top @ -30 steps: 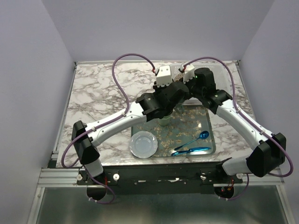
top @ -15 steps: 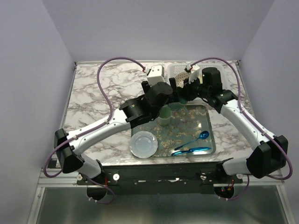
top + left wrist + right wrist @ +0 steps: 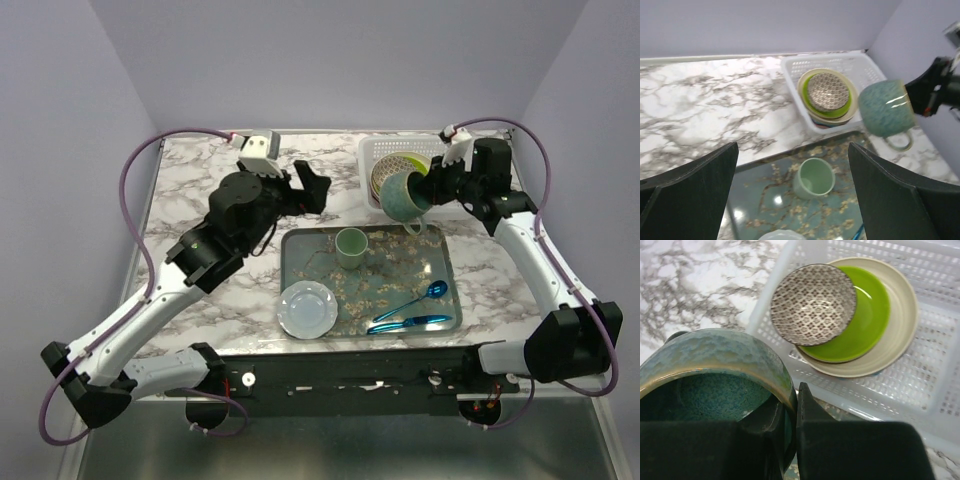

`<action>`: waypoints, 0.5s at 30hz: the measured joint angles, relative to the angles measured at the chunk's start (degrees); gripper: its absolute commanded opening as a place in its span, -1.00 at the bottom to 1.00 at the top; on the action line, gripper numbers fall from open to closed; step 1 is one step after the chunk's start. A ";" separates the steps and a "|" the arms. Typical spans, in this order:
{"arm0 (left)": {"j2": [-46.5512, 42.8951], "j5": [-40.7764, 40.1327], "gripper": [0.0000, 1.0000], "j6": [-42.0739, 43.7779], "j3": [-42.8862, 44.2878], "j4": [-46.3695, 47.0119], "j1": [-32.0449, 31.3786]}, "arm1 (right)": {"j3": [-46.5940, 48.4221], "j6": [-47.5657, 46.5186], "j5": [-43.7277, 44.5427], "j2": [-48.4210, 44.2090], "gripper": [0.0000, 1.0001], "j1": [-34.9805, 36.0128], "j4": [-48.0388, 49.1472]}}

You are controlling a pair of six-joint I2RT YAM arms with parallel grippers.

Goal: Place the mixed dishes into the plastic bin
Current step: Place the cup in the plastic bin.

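At the near edge of the bin (image 3: 364,160), the right tool (image 3: 792,407) pinches the teal mug (image 3: 402,195); the left tool (image 3: 312,188) is spread.

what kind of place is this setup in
Probably a lab test cell dressed as a kitchen counter: marble-look tabletop, plain walls on three sides, dishes stacked in a white bin.

One bin (image 3: 865,67). One tray (image 3: 440,250). Three plates in plain sight: a green plate (image 3: 867,315) and a cream plate (image 3: 905,300) stacked in the bin, and a pale plate (image 3: 307,309) on the tray. Whether more plates lie under the stack cannot be told. One bowl (image 3: 813,304). One mug (image 3: 400,195). One cup (image 3: 351,245). Two blue utensils: a spoon (image 3: 420,298) and a second piece (image 3: 410,323) of unclear kind.
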 measured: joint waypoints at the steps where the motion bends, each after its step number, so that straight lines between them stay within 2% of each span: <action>1: -1.14 0.00 0.97 1.51 -0.74 -0.94 0.55 | -0.02 0.33 0.57 -0.02 -0.99 -0.96 0.24; 8: -7.54 -6.14 0.97 11.19 -11.28 -6.34 1.29 | 0.44 0.92 7.82 1.51 -0.99 -4.76 2.10; 12: -9.94 -9.51 0.97 15.06 -19.21 -6.58 1.55 | 4.15 0.87 11.58 8.20 -0.99 -6.43 2.43; 15: -10.38 -10.12 0.97 16.55 -21.22 -7.06 1.68 | 6.49 0.26 15.17 12.90 -0.99 -7.96 2.62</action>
